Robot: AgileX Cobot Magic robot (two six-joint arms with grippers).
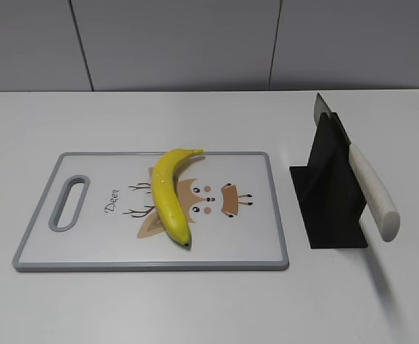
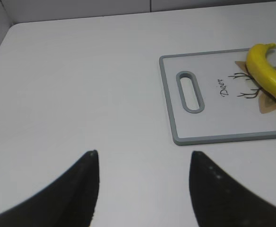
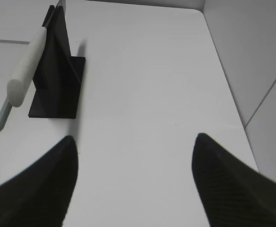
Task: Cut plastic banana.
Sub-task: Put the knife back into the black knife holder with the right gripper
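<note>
On the board [image 1: 87,251] the banana [image 1: 170,193] lies loose, both grippers [image 2: 142,161] [image 3: 135,146] released and far away. I fear its round body may roll under the knife [image 1: 371,193], spoiling my cut.

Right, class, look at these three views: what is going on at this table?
Nothing is being handled yet. The plastic banana lies whole on the cutting board. The knife rests in its black stand to the board's right. The left gripper and right gripper hang open over bare table, holding nothing.
</note>
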